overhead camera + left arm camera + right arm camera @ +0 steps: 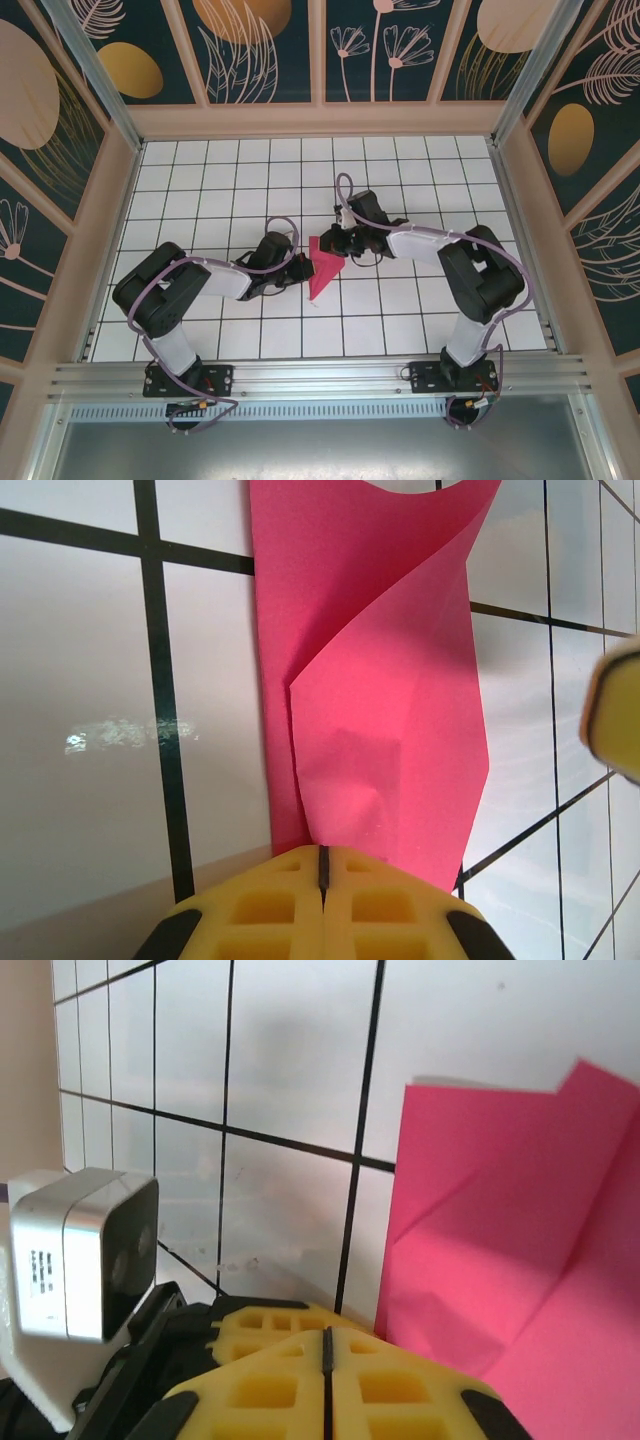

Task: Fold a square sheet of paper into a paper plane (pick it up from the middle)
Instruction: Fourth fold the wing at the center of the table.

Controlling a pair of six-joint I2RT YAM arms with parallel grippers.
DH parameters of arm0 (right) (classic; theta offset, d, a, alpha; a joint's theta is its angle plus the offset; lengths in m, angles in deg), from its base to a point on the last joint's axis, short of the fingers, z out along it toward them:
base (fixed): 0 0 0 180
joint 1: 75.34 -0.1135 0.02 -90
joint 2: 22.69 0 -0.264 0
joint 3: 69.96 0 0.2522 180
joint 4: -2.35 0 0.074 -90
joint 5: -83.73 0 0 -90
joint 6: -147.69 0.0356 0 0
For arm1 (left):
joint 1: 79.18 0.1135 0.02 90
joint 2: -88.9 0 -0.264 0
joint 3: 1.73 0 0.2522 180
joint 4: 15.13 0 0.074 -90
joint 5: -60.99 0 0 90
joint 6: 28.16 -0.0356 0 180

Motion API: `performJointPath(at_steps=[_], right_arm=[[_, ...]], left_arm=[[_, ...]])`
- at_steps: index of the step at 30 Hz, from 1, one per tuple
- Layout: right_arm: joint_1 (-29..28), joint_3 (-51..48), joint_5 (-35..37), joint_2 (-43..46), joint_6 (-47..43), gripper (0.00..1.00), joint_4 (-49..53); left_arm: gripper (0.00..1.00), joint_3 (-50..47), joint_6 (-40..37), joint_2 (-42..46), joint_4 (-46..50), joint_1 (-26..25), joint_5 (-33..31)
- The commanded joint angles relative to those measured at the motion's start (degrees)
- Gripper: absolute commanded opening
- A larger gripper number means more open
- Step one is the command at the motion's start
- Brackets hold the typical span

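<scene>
The left gripper (322, 858) pinches the partly folded pink sheet (380, 730) on the tiled table (90, 680), while the right gripper (327, 1338) sits closed just beside it.

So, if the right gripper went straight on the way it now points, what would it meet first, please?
Probably the bare white tiled table: the right gripper, jaws shut, aims just left of the pink paper in its wrist view, and the paper's edge lies beside its line. Depth is hard to judge.

Paper (400, 730) thin, matt, creased; tiled table (80, 680) glossy (glare streaks); left fingers (290, 875) yellow moulded plastic, matt
</scene>
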Motion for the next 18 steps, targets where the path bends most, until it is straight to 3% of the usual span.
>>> performJointPath(at_steps=[1, 7, 18], right_arm=[[-1.71, -4.38, 0.98, 2.3, 3.62, 0.08, -2.13], [-4.24, -7.92, 0.92, 3.52, 6.9, 0.02, -4.44], [-7.14, -10.64, 0.45, 2.01, 10.3, 0.03, -9.24]], left_arm=[[0.0, -1.53, -0.29, -2.27, 2.05, -0.04, -1.25], [0.0, -1.27, -0.93, -2.19, 3.28, -0.04, -2.13], [0.0, -1.24, -1.15, -2.39, 3.43, -0.02, -1.78]])
